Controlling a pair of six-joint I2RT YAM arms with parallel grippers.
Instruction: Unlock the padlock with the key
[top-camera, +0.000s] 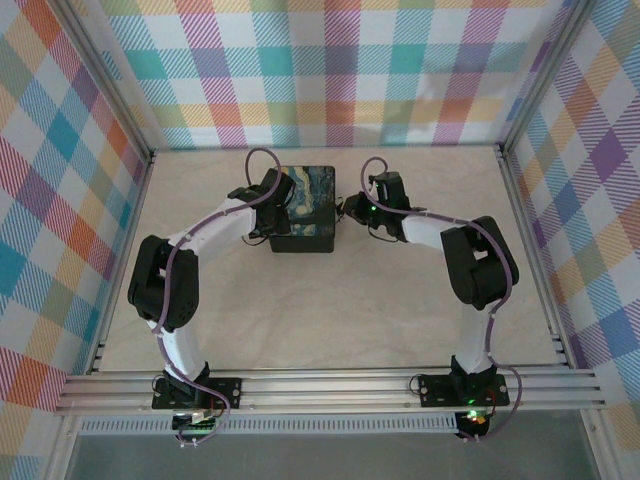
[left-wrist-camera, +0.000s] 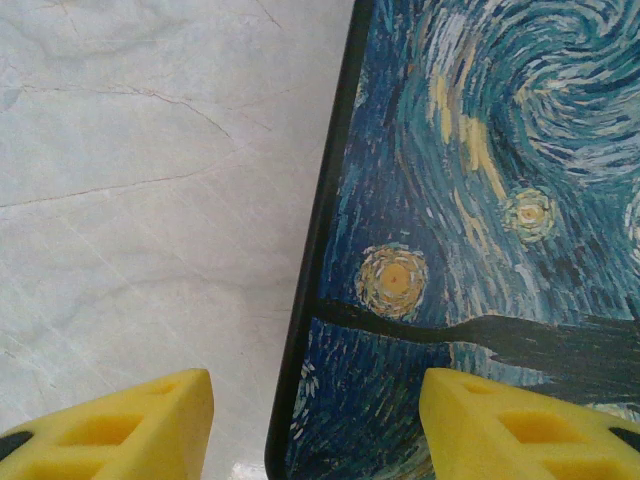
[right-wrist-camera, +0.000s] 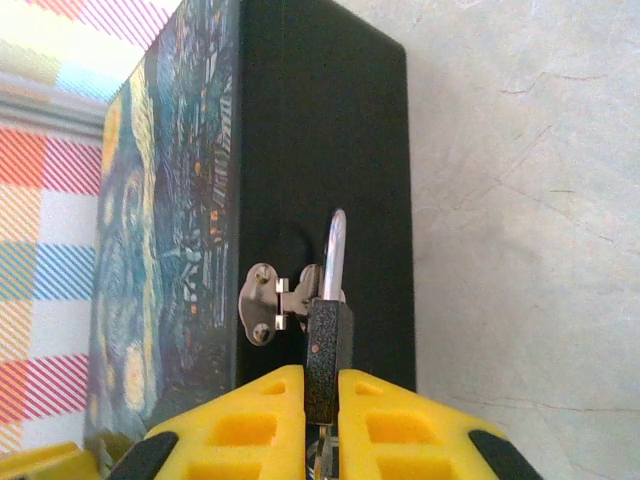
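Everywhere plaid walls (top-camera: 340, 70) — table (top-camera: 320, 330) pale, perhaps marble.

Bright, even light fr above; faint soft shadows on table (top-camera: 400, 330); wrist pics slightly soft nr bottom.

Left claw (left-wrist-camera: 315, 405) stands open; right claw (right-wrist-camera: 322, 385) is clamped nearly closed.

padlock (right-wrist-camera: 328, 345) against box (right-wrist-camera: 320, 130), open table (right-wrist-camera: 520, 200) beside
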